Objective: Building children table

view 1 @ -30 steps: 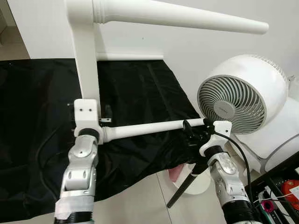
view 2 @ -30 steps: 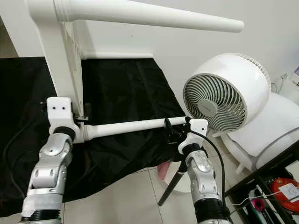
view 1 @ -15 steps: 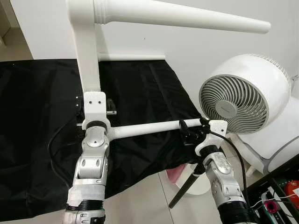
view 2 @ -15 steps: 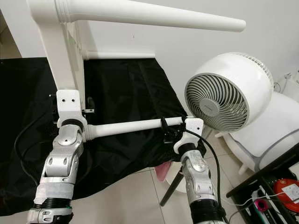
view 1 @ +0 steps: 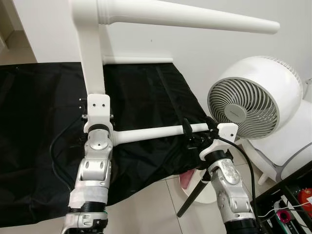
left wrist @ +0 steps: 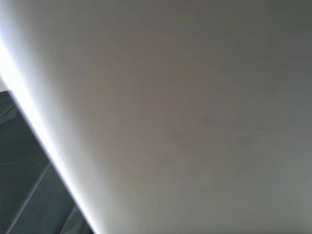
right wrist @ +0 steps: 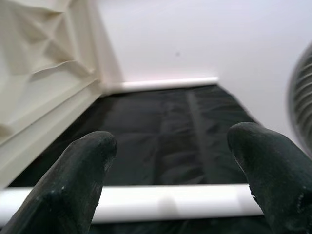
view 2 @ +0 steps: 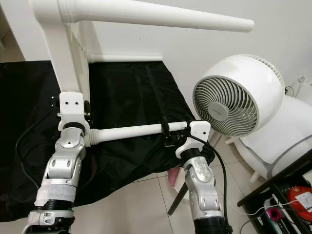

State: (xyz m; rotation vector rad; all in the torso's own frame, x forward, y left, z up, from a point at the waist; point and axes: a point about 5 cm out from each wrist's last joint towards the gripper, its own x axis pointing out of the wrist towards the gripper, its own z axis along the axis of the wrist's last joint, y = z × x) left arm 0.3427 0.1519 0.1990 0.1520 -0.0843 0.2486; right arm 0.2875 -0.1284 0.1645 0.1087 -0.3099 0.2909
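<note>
The right gripper (right wrist: 170, 161) is reaching up to the tapered end of a white table leg (view 1: 151, 133), its two black fingers (right wrist: 73, 185) spread wide on either side of it, with the leg lying across the gap between them. In the head views the same gripper (view 1: 195, 138) is sitting at the narrow end of that leg, just in front of a white round fan (view 1: 256, 102) standing on the floor.

The left gripper (view 1: 97, 105) is raised against the edge of the upturned white children's table (view 1: 90, 53), right where the thick end of the lower leg is joining the tabletop. I cannot tell whether its fingers are spread or pressed together; its wrist camera is looking at a pale blurred surface (left wrist: 185, 117) very close up.

The table is standing on its side over a black cloth (view 1: 39, 107) spread on a work table, with a second white leg (view 1: 195, 19) jutting out above, towards the fan.
</note>
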